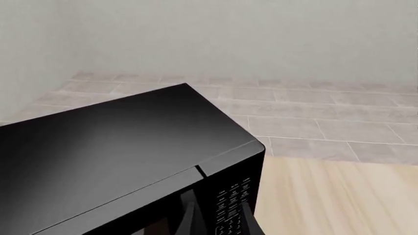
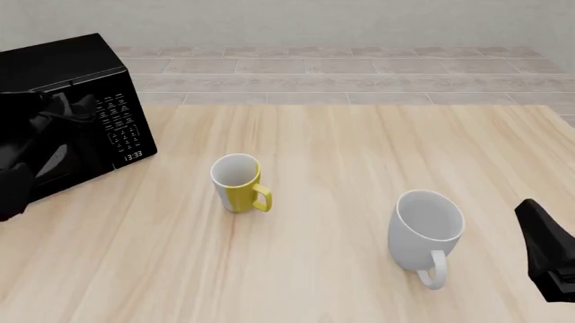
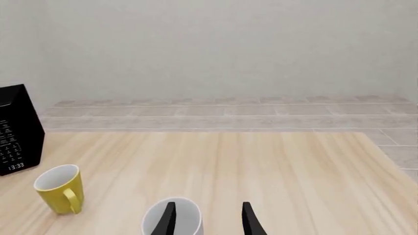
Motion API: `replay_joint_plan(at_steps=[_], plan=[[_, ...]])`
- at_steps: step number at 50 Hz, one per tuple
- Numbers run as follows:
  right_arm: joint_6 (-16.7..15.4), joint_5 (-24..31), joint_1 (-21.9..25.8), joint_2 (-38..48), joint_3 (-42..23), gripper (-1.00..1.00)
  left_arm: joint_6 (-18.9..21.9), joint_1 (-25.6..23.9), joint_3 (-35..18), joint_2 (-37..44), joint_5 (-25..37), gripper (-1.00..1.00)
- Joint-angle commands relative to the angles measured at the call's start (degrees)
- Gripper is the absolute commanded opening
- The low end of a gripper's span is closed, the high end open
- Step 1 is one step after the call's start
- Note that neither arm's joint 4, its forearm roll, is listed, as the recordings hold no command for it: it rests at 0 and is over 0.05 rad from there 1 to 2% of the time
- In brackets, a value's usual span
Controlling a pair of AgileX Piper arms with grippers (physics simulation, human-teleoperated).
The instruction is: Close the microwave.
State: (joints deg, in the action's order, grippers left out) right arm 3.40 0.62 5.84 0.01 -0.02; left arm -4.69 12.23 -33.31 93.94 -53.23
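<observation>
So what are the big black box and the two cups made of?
The large black microwave looks like matte plastic or painted metal; its smooth top is dull. The small yellow mug and the bigger white mug look like glazed ceramic, smooth with thick rims, though plastic is possible. They stand on a pale table that looks like wood, with grain lines.

The wooden table (image 2: 359, 134) carries the microwave (image 2: 81, 108), yellow mug (image 2: 238, 183) and white mug (image 2: 426, 229).
</observation>
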Motion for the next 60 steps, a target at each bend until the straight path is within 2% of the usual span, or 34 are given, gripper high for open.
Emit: replay_joint_plan(at_steps=[1, 8, 17, 26, 33, 52, 60], plan=[[0.0, 0.4, -0.3, 0.0, 0.0, 1.0, 3.4, 5.9, -1.4, 7.5, 9.4, 1.0], [-0.1, 0.7, -0.3, 0.0, 0.0, 1.0, 3.3, 4.9, 1.6, 5.3, 7.7, 1.0], [-0.1, 0.5, -0.1, 0.0, 0.0, 1.0, 2.8, 2.0, 8.7, -3.1, 6.2, 1.0], [-0.1, 0.6, -0.3, 0.0, 0.0, 1.0, 2.7, 0.3, 12.2, -6.0, 5.0, 1.0], [-0.2, 0.6, -0.2, 0.0, 0.0, 1.0, 1.5, -1.1, 14.6, -9.9, 5.9, 1.0], [0.1, 0.7, -0.6, 0.0, 0.0, 1.0, 2.7, -4.4, 22.3, -20.4, 5.9, 1.0], [0.1, 0.8, -0.5, 0.0, 0.0, 1.0, 2.3, -5.7, 24.8, -26.3, 8.2, 1.0]])
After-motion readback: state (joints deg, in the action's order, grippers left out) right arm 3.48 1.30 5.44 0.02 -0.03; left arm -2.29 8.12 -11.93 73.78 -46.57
